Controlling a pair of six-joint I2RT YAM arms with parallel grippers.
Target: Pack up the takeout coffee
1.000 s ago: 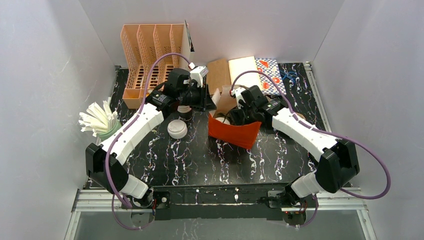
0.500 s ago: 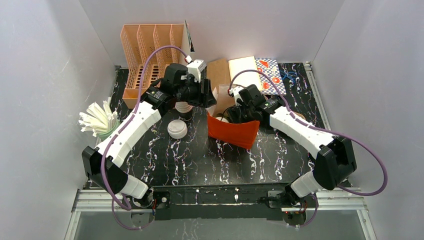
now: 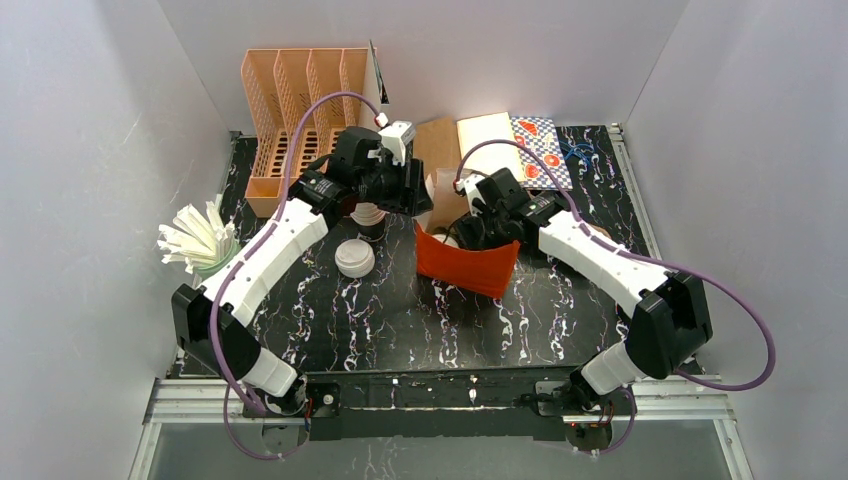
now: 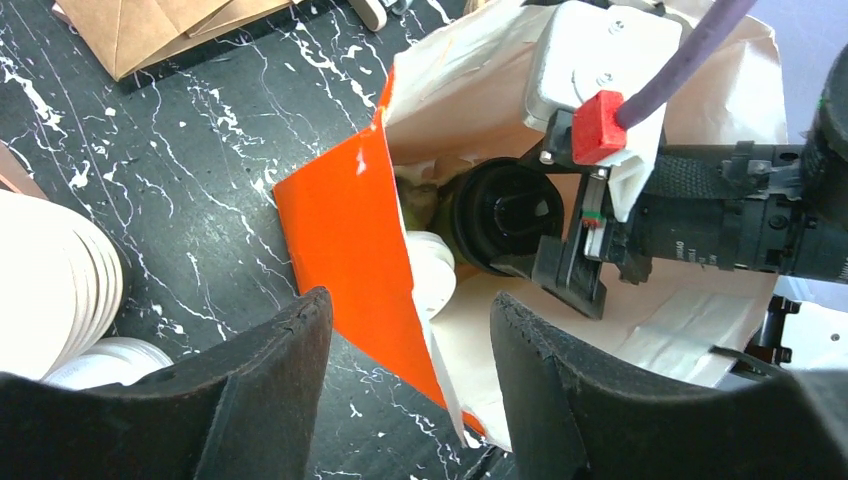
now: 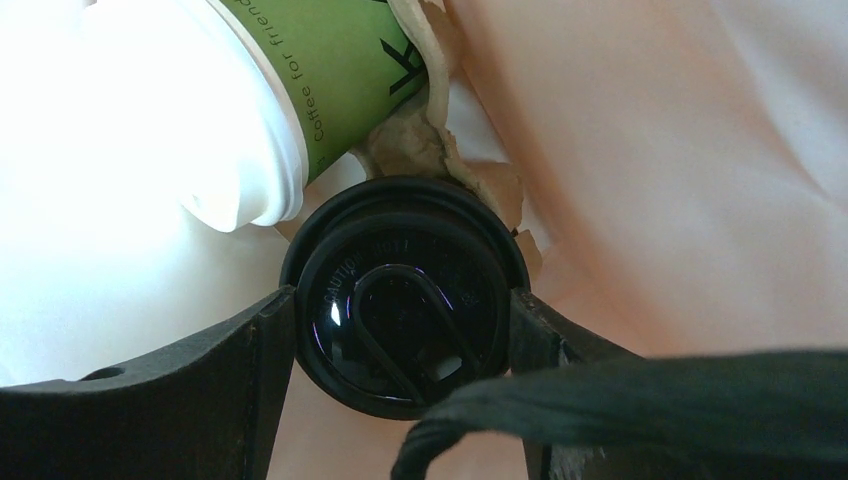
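Observation:
An orange paper bag [image 3: 466,265] [image 4: 345,240] stands open mid-table. Inside it, my right gripper [image 3: 470,236] [image 5: 402,300] is around a takeout coffee cup with a black lid [image 5: 400,295] [image 4: 500,215], one finger against each side of the lid. A green takeout coffee cup [image 5: 335,75] with a white lid [image 5: 200,120] [image 4: 432,280] lies tilted beside it in the bag. My left gripper [image 3: 408,198] [image 4: 410,305] hangs open over the bag's left rim. The paper edge runs between its fingers without touching them.
A stack of white lids on a dark cup and a loose white lid [image 3: 354,258] sit left of the bag. An orange file rack [image 3: 300,100] stands at the back left, a cup of white wrapped sticks [image 3: 195,240] at the left edge, and flat paper bags [image 3: 436,145] behind.
My left gripper has opened and let go of the bag's rim, shifting slightly back. The right arm has edged a little left inside the bag, its gripper still around the black-lidded cup.

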